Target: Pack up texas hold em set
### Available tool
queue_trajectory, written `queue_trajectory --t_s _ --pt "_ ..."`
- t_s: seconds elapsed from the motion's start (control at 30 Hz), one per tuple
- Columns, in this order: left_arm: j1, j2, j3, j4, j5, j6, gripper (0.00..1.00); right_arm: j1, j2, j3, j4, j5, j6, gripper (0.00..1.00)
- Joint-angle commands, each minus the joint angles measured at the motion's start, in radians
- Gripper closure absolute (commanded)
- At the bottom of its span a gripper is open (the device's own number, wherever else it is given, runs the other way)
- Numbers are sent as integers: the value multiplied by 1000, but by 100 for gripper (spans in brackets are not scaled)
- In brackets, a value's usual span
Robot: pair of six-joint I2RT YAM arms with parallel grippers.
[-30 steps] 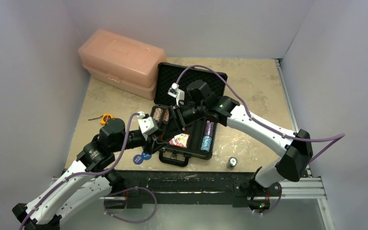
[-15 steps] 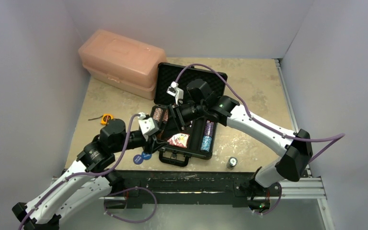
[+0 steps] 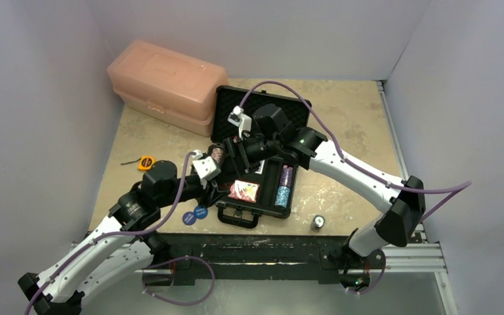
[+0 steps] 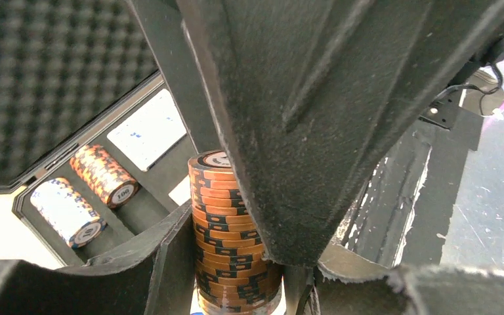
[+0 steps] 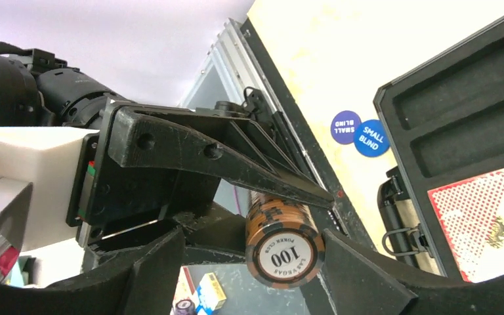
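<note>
An orange chip stack (image 4: 231, 230) with a "100" end face (image 5: 282, 252) hangs above the black case (image 3: 272, 209). My left gripper (image 4: 233, 244) is shut on it, one finger (image 5: 236, 161) pressing along its side. Around the same stack my right gripper (image 5: 256, 259) stands open, its left finger well off the chips. The two grippers (image 3: 218, 177) (image 3: 239, 155) meet over the case's left end. Inside the case are a red card deck (image 3: 244, 191) and at least four chip stacks (image 3: 283, 187). Two blue discs (image 3: 193, 214) lie left of the case, reading "SMALL BLIND" (image 5: 357, 131).
The case lid (image 3: 289, 108) stands open behind the arms. A pink plastic box (image 3: 167, 85) is at the back left. A yellow tape measure (image 3: 146, 161) lies behind my left arm. A small dark cylinder (image 3: 317, 223) stands near the front edge.
My right gripper's jaws have spread apart off the orange stack, which stays in my left gripper. The left gripper has drifted slightly right, the right one slightly back and left.
</note>
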Motion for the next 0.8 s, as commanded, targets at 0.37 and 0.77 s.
queue_trajectory --t_s 0.37,0.77 --pt "-2 32 59 -73 -336 -44 100 -7 -133 52 -64 400 19 13" --pt "43 157 112 -140 -451 -103 100 -24 -198 -43 -69 530 68 13"
